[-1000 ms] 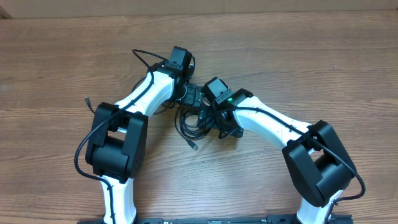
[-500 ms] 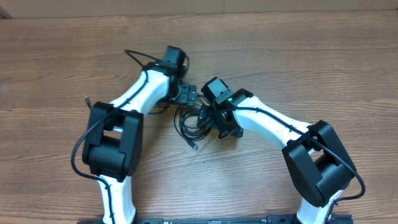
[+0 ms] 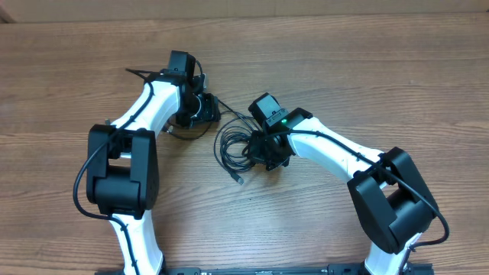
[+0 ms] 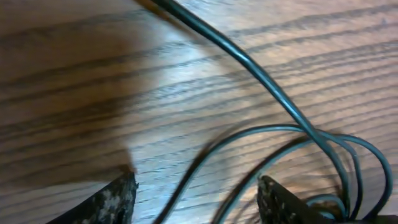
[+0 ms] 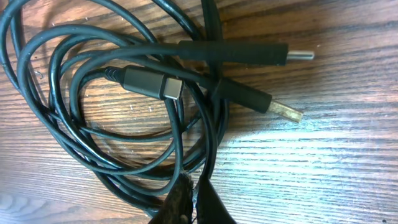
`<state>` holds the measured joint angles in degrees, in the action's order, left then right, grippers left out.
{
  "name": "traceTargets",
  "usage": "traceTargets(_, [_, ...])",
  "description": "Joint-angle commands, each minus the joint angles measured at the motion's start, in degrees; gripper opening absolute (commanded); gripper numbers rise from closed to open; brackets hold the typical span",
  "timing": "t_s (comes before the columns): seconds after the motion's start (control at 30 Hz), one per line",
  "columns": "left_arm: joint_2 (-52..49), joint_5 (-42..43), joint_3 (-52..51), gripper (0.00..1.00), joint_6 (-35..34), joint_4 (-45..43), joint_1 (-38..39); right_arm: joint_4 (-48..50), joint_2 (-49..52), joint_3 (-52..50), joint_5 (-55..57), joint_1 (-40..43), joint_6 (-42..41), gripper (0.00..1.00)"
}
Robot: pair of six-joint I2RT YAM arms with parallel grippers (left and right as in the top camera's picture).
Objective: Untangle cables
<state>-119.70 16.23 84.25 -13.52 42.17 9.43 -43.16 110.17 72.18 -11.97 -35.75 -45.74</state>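
The cables (image 3: 231, 143) are thin black cords lying in a loose coil mid-table, with one plug end (image 3: 239, 179) trailing toward the front. In the right wrist view the cables (image 5: 93, 124) loop around three plugs, all of them metal-tipped (image 5: 286, 112). My right gripper (image 3: 265, 150) sits at the coil's right edge, and its fingers (image 5: 196, 202) are pinched shut on strands of the coil. My left gripper (image 3: 202, 111) is to the coil's left. Its jaws (image 4: 199, 202) stand apart over the wood with two cable strands (image 4: 186, 186) running between them, neither pinched.
A strand (image 3: 233, 113) runs taut from the left gripper toward the right arm's wrist. A small loop (image 3: 183, 135) lies under the left gripper. The arms' own thicker black wires (image 3: 145, 72) arch beside each arm. Bare wooden table (image 3: 367, 69) surrounds the coil.
The left arm has swung left, away from the coil, uncovering a strand that lay beneath it, and its jaws have narrowed. The right gripper has closed on the coil without shifting.
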Motion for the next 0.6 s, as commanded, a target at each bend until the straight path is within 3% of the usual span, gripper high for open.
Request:
traceTargets(0.0, [0.0,1.4,-0.6,0.66,-0.2,-0.2,0.9,0.3,0.2,-1.5,4.0,-1.4,-4.3,0.2])
traceTargets(0.03, [0.0,1.4,-0.6,0.67,-0.2,-0.2,0.9,1.8,0.2,-2.8,6.1,-2.1,-6.4,0.33])
traceTargets(0.07, [0.0,1.4,-0.6,0.67,-0.2,-0.2,0.9,3.0,0.2,-3.8,7.1,-2.6,-7.4,0.39])
traceTargets(0.3, [0.0,1.4,-0.6,0.68,-0.2,-0.2,0.9,8.4,0.5,-9.0,8.5,-3.1,-8.6,0.47])
traceTargets(0.4, [0.0,1.4,-0.6,0.68,0.2,-0.2,0.9,-3.4,0.5,-4.9,8.5,0.3,-5.9,0.5])
traceTargets(0.5, [0.0,1.4,-0.6,0.69,0.2,-0.3,0.9,-18.8,0.5,1.0,9.8,6.6,-0.3,0.61])
traceTargets(0.57, [0.0,1.4,-0.6,0.7,0.2,-0.2,0.9,-22.5,0.5,1.9,10.0,10.2,2.5,0.67])
